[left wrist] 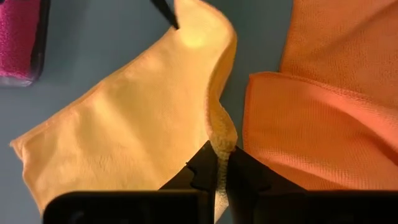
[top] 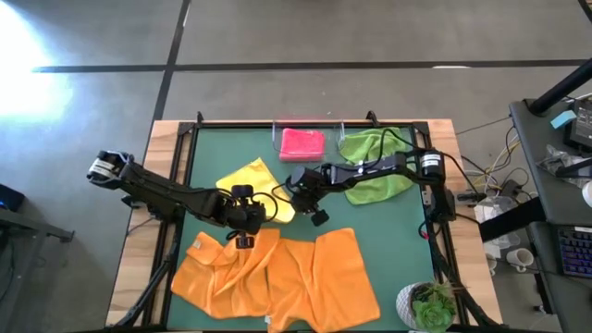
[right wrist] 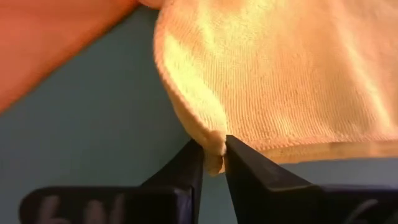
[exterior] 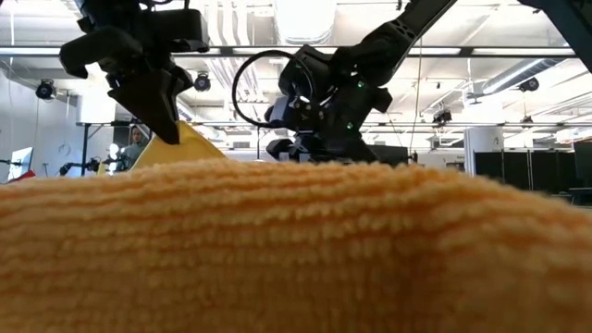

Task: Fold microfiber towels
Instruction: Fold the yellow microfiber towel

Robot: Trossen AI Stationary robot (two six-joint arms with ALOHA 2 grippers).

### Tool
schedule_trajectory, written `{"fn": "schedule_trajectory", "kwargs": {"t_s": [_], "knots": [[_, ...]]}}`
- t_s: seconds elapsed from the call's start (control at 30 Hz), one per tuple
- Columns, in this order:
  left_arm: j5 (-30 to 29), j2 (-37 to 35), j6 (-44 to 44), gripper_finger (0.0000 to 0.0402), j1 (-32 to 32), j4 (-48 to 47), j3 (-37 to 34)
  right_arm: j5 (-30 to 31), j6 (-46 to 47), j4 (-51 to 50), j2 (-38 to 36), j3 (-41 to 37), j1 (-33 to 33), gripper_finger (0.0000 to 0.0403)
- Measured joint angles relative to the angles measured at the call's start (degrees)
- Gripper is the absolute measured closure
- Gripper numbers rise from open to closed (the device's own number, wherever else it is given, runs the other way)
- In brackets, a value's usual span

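Observation:
The yellow towel (top: 252, 178) lies mid-table on the green mat, and my left gripper is shut on its near side while my right one is still closing there. My left gripper (top: 260, 215) has its near edge. My right gripper (top: 297, 197) is closing on the corner toward the table's right. In the low view the towel (exterior: 190, 145) rises to a peak under my left gripper (exterior: 166, 129). Orange towels (top: 277, 277) lie spread and rumpled along the near edge. A pink towel (top: 302, 141) sits folded in a clear tray. A green towel (top: 375, 165) lies crumpled at the far right. My left gripper pinches a bunched bit of the yellow towel's near edge (left wrist: 222, 142) between its two fingers, slanting down from the table's left. That edge is raised off the mat, while the far part of the towel lies flat. My right gripper is closing on the yellow towel's corner (right wrist: 213, 144) between its fingertips, slanting down from the table's right. Only the corner's tip sits between the fingers. The cloth beyond it spreads out over the mat.
The clear tray (top: 277, 139) stands at the far edge of the mat. A potted plant (top: 427, 305) stands at the near right corner. A raised dark frame (top: 185, 157) runs around the mat. In the low view an orange towel (exterior: 296, 250) fills the foreground.

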Motion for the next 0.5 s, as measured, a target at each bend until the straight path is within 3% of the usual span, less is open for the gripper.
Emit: {"fn": "schedule_trajectory", "kwargs": {"t_s": [0.2,0.5], "knots": [[0.02,-0.16,-2.33,0.0393,-0.01,-2.79,0.19,-1.70,3.71,-1.69,-0.05,0.18,0.65,0.0389],[4.56,-2.54,-16.42,0.0393,-0.24,-3.03,1.02,-1.91,12.78,-19.10,-0.17,10.37,2.15,0.0394]]}}
